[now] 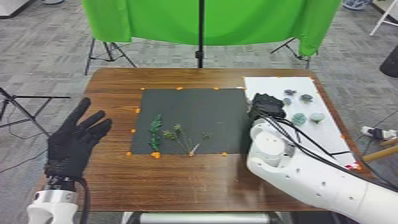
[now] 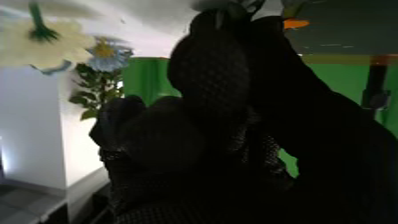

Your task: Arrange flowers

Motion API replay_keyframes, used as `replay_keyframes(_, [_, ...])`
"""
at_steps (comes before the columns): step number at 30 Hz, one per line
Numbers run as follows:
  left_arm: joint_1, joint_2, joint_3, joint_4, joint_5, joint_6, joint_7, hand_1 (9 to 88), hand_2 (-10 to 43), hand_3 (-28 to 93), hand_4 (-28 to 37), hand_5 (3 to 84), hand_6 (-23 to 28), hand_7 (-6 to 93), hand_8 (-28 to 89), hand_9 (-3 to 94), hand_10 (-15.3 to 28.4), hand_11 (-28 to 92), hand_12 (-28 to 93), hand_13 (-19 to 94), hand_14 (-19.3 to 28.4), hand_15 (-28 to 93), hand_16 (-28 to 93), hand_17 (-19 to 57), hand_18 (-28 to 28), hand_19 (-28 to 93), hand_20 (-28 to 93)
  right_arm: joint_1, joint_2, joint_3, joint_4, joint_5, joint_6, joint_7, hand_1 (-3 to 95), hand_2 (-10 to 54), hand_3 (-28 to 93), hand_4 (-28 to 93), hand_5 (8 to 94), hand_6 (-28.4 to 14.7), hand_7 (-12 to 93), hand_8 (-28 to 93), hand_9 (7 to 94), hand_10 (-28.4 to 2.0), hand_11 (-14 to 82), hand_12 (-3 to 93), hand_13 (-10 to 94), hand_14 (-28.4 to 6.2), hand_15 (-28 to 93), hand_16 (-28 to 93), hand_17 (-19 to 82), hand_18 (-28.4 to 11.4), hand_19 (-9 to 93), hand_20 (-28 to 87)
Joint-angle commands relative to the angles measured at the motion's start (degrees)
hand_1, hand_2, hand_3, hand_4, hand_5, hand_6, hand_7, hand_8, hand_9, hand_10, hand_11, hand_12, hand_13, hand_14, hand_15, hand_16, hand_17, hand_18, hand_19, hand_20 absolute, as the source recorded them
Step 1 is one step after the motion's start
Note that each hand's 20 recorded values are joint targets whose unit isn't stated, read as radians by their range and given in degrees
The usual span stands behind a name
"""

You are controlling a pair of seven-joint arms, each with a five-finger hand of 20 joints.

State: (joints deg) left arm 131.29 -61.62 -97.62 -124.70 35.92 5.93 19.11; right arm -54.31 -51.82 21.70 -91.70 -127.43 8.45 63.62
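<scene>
On the brown wooden table [image 1: 187, 192], before a green cloth [image 1: 151, 22] above gray carpet [image 1: 49, 75], green sprigs [image 1: 155, 131] lie on the dark mat [image 1: 191, 107] and flowers [image 1: 307, 98] on the white sheet [image 1: 271, 83], the left hand [image 1: 71, 142] open, the right hand [image 1: 266, 107] (open or closed, I can't tell) at the sheet's edge.

Beyond the obstructing sprigs [image 1: 155, 132], the dark mat [image 1: 191, 105] leaves room to pass.

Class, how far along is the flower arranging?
Early, it seems: a leafy green sprig and thin stems lie on the dark mat. The right hand is at the white sheet; whether it grips anything is unclear. The pale blooms there look left to place.
</scene>
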Motion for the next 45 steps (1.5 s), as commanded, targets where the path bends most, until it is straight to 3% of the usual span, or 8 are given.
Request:
replay_keyframes(1, [0.8,-1.0,-0.16,-0.19,0.66,-0.1,-1.06,23.7,6.4,77,-28.1,33.2,3.8,11.7,-10,32.0,19.0,21,12,24,28.2,47,-6,-6.2,28.4,42,39,-1.8,2.0,1.9,-5.0,-2.9,3.2,-1.1,56.2,-9.5,75,-28,93.4,-3.5,19,10,93.7,-10.9,44.4,21.4,82,-8.2,77,23,40,-25.7,93,47])
replay_keyframes(7, [1.6,-1.03,-0.73,-0.79,0.98,-0.05,-1.22,23.7,6.4,77,-28.1,33.1,3.8,11.7,-10,32.0,19.0,21,12,23,28.3,47,-6,-6.2,28.4,42,39,-5.9,1.5,6.5,-10.7,-4.1,0.9,-2.1,56.2,-9.5,75,-28,93.6,-3.9,19,10,93.7,-11.4,45.9,20.6,82,-8.6,78,23,40,-26.0,93,49])
replay_keyframes(11, [1.9,0.75,-1.07,-1.26,0.49,1.0,-0.07,23.7,6.5,77,-28.1,33.1,3.8,11.7,-10,32.0,19.0,21,12,23,28.2,47,-6,-6.2,28.4,42,39,-10.5,-1.1,10.2,-13.8,-5.1,-4.2,-2.6,56.3,-9.5,76,-28,93.7,-4.3,20,10,93.7,-11.7,46.4,20.0,82,-8.8,78,23,40,-26.2,93,50])
replay_keyframes(12, [2.5,1.84,-0.61,-1.34,0.0,1.74,1.43,23.6,6.5,77,-28.1,33.1,3.9,11.7,-10,31.9,19.0,21,12,23,28.2,47,-6,-6.2,28.4,42,39,-11.1,-1.9,10.6,-14.3,-4.7,-5.8,-2.3,56.3,-9.5,76,-28,93.7,-4.4,20,10,93.7,-11.8,46.5,20.0,82,-8.8,78,23,40,-26.2,93,50])
replay_keyframes(15, [3.0,2.27,-0.55,-1.54,-0.22,2.12,1.96,23.6,6.4,77,-28.0,33.1,3.9,11.7,-11,31.9,19.0,21,12,23,28.2,47,-6,-6.2,28.4,42,39,-13.2,-3.3,11.1,-15.4,-4.1,-8.4,-1.5,56.6,-9.5,75,-28,93.6,-4.5,20,11,93.7,-11.9,46.6,19.8,82,-9.0,78,23,40,-26.6,93,50])
replay_keyframes(27, [2.5,1.51,-0.86,-1.41,0.23,1.53,0.03,23.7,6.3,78,-27.9,33.0,4.0,11.8,-10,31.9,19.0,21,12,23,28.3,47,-6,-6.2,28.4,42,38,-16.1,-6.1,11.8,-16.4,-3.2,-20.1,-1.0,54.3,-9.5,71,-25,93.5,-3.1,19,11,93.7,-11.0,48.3,20.4,83,-8.8,79,22,42,-26.8,93,54])
replay_keyframes(39, [3.0,2.12,-0.67,-1.47,-0.28,2.24,0.98,24.1,6.4,78,-26.2,33.0,4.1,11.9,-11,32.0,19.0,21,12,24,28.3,48,-6,-6.1,28.4,42,38,-18.7,-6.4,14.9,-19.6,-2.7,-26.4,-2.5,46.1,-9.5,65,-28,86.9,-3.6,16,5,86.7,-12.9,47.2,21.9,75,-11.3,79,22,35,-28.3,93,49])
replay_keyframes(45, [2.8,2.06,-0.76,-1.34,-0.33,2.14,1.03,24.2,6.5,78,-26.0,33.0,4.2,11.9,-10,31.9,19.1,21,12,23,28.3,48,-6,-6.1,28.4,42,39,-18.7,-5.1,16.1,-21.2,-3.5,-24.9,-2.9,41.6,-9.5,67,-28,86.1,-3.5,17,-10,85.4,-13.6,47.1,21.7,74,-12.3,79,21,34,-28.4,93,48])
